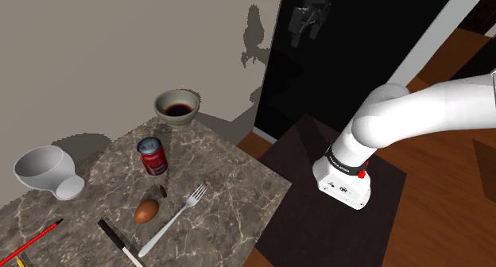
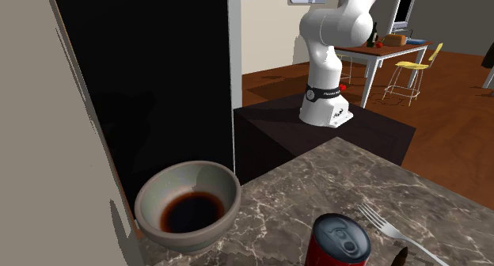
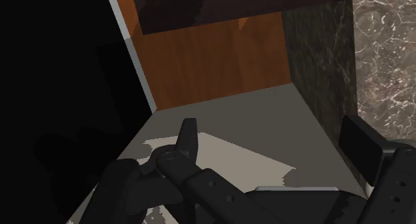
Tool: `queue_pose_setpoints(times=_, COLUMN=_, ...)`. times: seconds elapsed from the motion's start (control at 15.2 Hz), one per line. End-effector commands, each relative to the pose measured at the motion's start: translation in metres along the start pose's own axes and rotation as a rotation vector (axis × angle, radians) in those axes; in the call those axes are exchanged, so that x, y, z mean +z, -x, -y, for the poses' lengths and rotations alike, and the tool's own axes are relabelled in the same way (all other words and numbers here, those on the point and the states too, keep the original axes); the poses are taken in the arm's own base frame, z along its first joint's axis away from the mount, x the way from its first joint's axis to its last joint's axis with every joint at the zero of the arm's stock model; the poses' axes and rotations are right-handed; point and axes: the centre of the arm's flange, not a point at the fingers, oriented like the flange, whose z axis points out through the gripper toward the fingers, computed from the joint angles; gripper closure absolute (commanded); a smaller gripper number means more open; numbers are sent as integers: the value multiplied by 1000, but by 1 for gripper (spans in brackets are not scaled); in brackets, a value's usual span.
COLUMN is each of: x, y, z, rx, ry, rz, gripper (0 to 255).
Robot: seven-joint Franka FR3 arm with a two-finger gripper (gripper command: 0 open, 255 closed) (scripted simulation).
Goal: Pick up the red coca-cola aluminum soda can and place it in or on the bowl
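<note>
Saw black two-finger gripper (image 1: 305, 27) top centre of shoulder view, fingers (image 3: 189, 139) spread, empty.
Spotted red cylindrical soda can (image 1: 153, 156) upright left of centre; grey round bowl (image 1: 176, 118) above it, apart.

The red can (image 1: 153, 156) stands upright on the marble table (image 1: 230, 186). The grey bowl (image 1: 176, 118), dark red inside, sits upright near the can at the table's corner by the wall.
</note>
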Motion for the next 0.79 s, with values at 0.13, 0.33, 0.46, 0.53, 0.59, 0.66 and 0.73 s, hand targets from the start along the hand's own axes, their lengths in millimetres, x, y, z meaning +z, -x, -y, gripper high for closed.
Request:
queue_pose_setpoints(times=0.13, x=11, y=-3, z=23, rx=11, ry=-4, rz=0, gripper=0)
queue_pose_setpoints(times=0.33, x=28, y=-7, z=58, rx=27, ry=-9, rz=-1, gripper=0)
queue_pose_setpoints(times=0.46, x=39, y=-11, z=81, rx=38, ry=-12, rz=-1, gripper=0)
queue_pose_setpoints(times=0.53, x=44, y=-13, z=93, rx=44, ry=-14, rz=-2, gripper=0)
queue_pose_setpoints(times=0.59, x=50, y=-14, z=104, rx=49, ry=-16, rz=-2, gripper=0)
queue_pose_setpoints(times=0.66, x=55, y=-16, z=116, rx=55, ry=-18, rz=-2, gripper=0)
queue_pose_setpoints(times=0.73, x=60, y=-18, z=128, rx=60, ry=-19, rz=-2, gripper=0)
